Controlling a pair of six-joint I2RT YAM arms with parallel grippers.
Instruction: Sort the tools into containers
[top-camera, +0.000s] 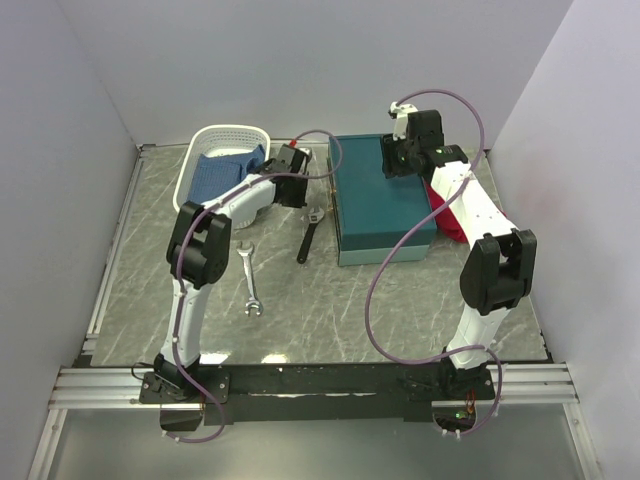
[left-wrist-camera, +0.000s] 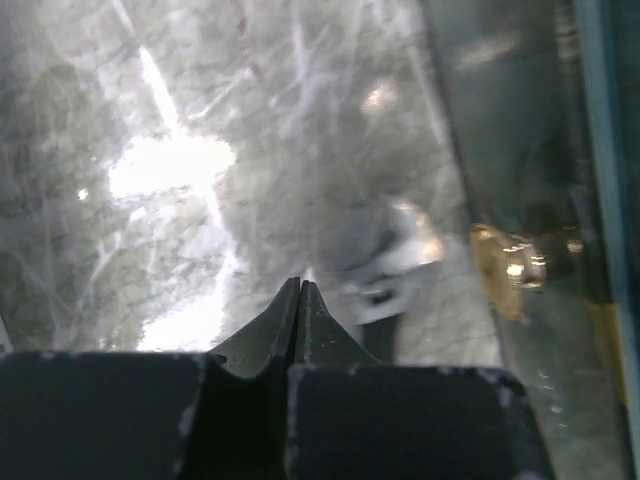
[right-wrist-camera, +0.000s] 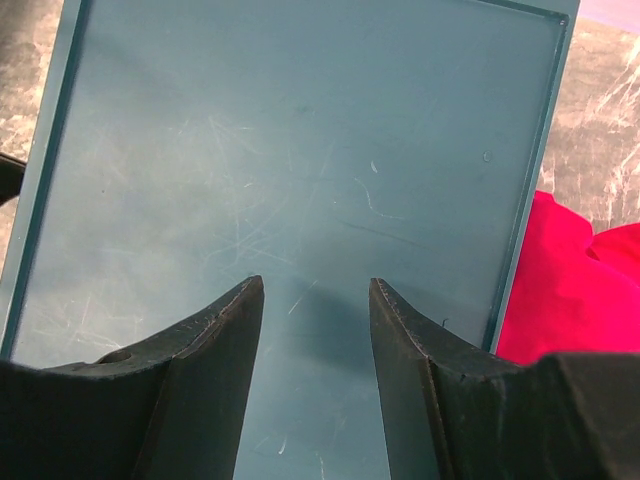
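1. Right gripper (right-wrist-camera: 314, 292) hangs released and empty over the teal box (right-wrist-camera: 300, 150), whose flat, scratched metal lid is shut.
2. Left gripper (left-wrist-camera: 300, 288) is clenched on nothing, left of the box.
3. Nothing looks sorted yet: the slim silver spanner (top-camera: 250, 282) and the dark-handled wrench (top-camera: 309, 236) lie on the marbled surface (top-camera: 330, 310), left of the box.

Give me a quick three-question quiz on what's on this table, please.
1. True or false: the teal box has its lid closed.
2. Which gripper is open above the box? A) left B) right
3. What colour is the cloth in the white basket?
Key: 1 true. 2 B, the right gripper. 3 blue.
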